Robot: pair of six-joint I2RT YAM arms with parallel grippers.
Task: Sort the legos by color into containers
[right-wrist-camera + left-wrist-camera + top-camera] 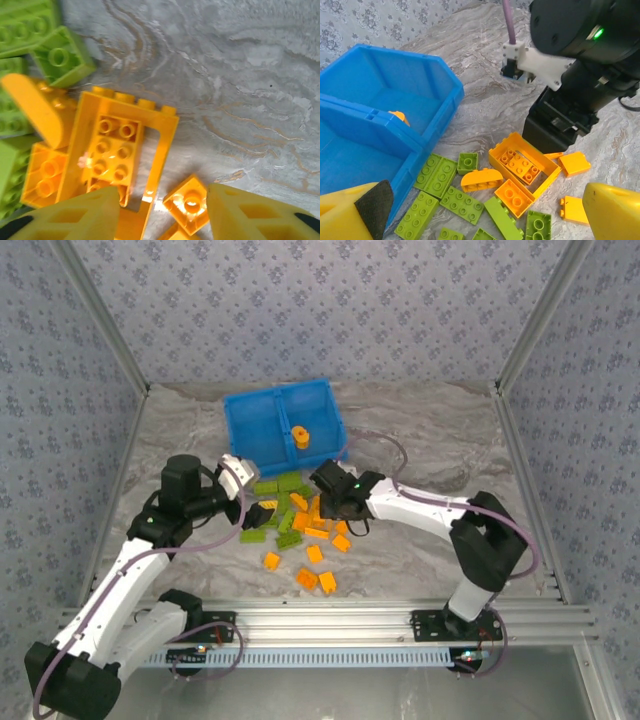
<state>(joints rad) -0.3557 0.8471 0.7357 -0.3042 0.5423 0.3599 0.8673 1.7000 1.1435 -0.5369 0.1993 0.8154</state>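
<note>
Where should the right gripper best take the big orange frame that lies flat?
Probably from straight above, on the orange frame's thin rail beside bare table: one finger in the open slot inside, one outside. It lies flat, and its other side is crowded by orange and green bricks.

Wide left pincer (485, 215), half-spread right pincer (162, 215)

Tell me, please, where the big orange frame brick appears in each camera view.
Top external: the orange frame brick is small, in the middle of the pile, below the blue bin.
Left wrist: lower centre, with a smaller brick inside.
Right wrist: lower left.
Shared landmark: the orange half-round brick touching it in both wrist views.
</note>
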